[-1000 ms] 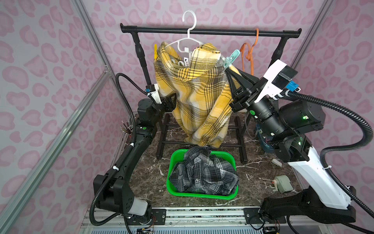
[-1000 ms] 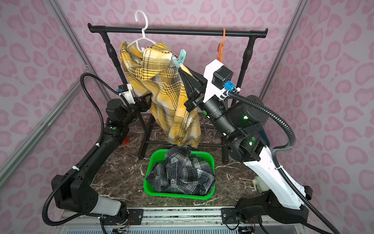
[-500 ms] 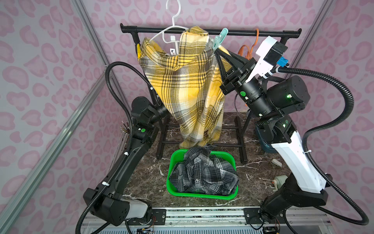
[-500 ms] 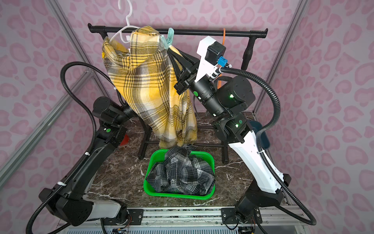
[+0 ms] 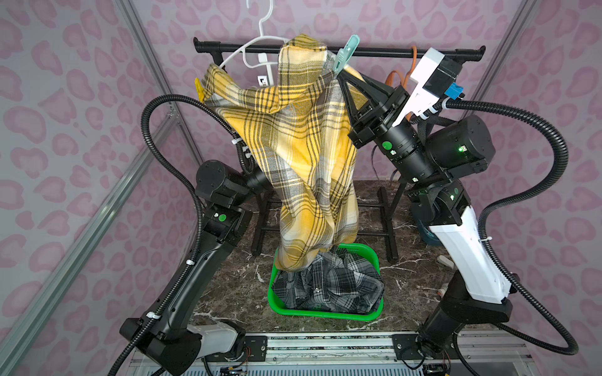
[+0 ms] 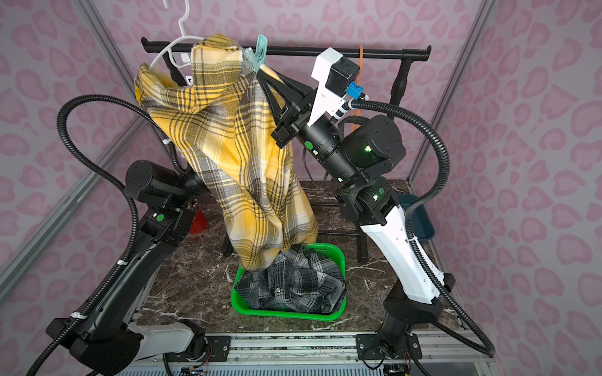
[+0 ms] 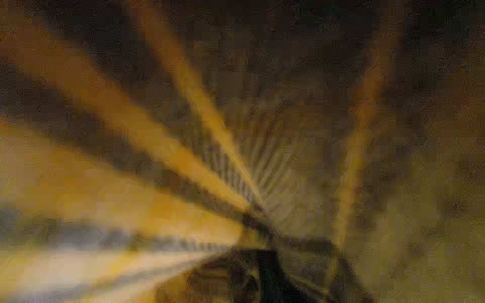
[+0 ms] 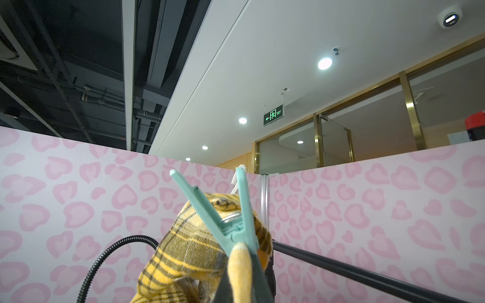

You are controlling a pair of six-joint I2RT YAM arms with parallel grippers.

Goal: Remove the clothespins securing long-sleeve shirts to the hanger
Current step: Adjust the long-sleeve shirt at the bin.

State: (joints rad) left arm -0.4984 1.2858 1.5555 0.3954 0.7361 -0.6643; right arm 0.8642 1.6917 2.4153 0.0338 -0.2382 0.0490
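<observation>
In both top views the right claw [image 5: 338,73] has its tips together just under the teal clothespin [image 5: 345,53]. They seem to be clamped on the clip's biting end, where it grips the yellow shirt [image 5: 303,136]. I cannot tell whether cloth is caught between the tips as well. The shirt hangs from the claw down to the green basket [image 5: 325,314], where the grey shirt [image 5: 329,283] lies bundled. The white hanger [image 5: 260,42] is across the shirt from the claw, and its hook appears to rise clear of the black rail [image 5: 391,51]. What looks like a yellow clothespin [image 5: 197,88] is on the shoulder farthest from the claw. The left arm [image 5: 211,228] reaches under the shirt, so its claw is hidden.

The left wrist view shows blurred yellow plaid [image 7: 131,196] around the claw's dark fingers. I cannot tell whether the left claw is apart, together or holding cloth.

In the right wrist view the clothespin [image 8: 231,217] stands straight out beyond the claw's tips. Its spring is just past them and its two prongs spread wide at the far end. The shirt [image 8: 189,249] bunches beside it, and the rail [image 8: 367,272] passes behind.

Gripping the biting end probably only lifts the shirt and does not open the clip. To do this step well:
- Steady the cloth below the clip with the left claw.
- Either move the right claw out to the prongs and squeeze them together, or pull straight along the clip's length away from the shirt.
- Avoid twisting, since sideways force could tear the cloth or tip the hanger.
</observation>
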